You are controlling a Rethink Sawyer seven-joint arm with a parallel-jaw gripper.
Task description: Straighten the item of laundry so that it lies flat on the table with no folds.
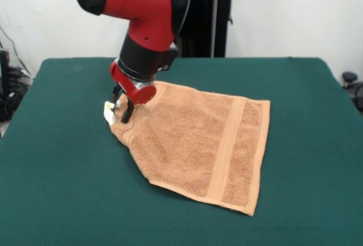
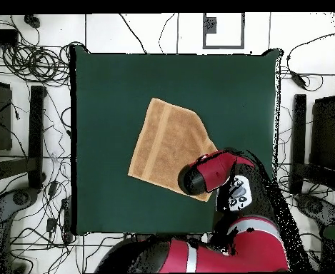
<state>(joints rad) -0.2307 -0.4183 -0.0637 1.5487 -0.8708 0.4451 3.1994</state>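
Note:
The item of laundry, an orange-tan towel, lies mostly spread on the green table, with a woven band along its right side. Its left part narrows to a bunched corner with a small white tag. My gripper points down at that corner and its fingers are open at the cloth next to the tag. In the overhead view the towel lies mid-table. There the arm's red wrist covers the towel's lower right corner and hides the gripper.
The towel's left edge runs slanted from the tagged corner to the near edge. Green felt surrounds the towel on all sides. The robot's pedestal stands behind the table. Cables and stands lie on the floor around it.

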